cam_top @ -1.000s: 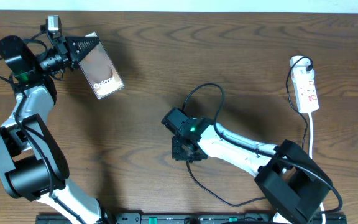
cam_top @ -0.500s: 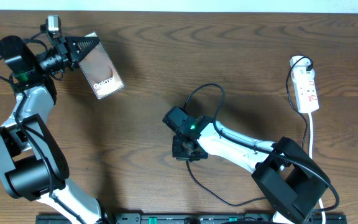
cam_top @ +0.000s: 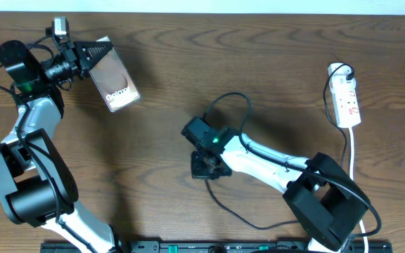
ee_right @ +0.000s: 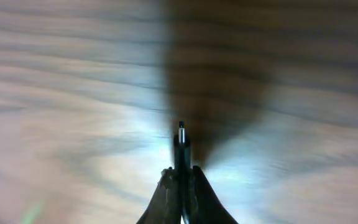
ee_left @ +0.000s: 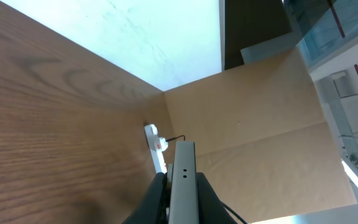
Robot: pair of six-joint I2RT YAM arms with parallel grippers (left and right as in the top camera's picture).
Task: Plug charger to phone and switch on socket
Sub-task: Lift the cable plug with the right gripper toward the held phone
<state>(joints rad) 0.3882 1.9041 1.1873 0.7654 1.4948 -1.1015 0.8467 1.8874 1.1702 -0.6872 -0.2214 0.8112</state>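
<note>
The left gripper point(cam_top: 98, 50) sits in the upper left of the overhead view, its jaws closed on one short end of the phone point(cam_top: 115, 83). The phone sticks out toward the lower right from the jaws, with its bronze back and white lettering facing the camera. In the left wrist view the phone point(ee_left: 183, 180) is seen edge-on as a pale narrow strip rising from the bottom centre. A dark finger point(ee_left: 156, 196) presses against each flat face.

The right gripper point(cam_top: 207, 169) is just below the middle of the overhead frame, pointing down at the wooden table point(cam_top: 188, 63). It is well apart from the phone. In the right wrist view its jaws are clamped on the charger point(ee_right: 181, 152). The small black plug stands straight up between the fingertips point(ee_right: 166, 190), and its metal tip pokes out beyond them at frame centre. That view is blurred, so I cannot tell whether the tip is touching the wood or is just above it.

The socket point(cam_top: 346, 100) lies at the right edge of the overhead view, lengthwise up the frame. A black plug is in its top end and its white cord trails downward. Neither gripper is near it.
</note>
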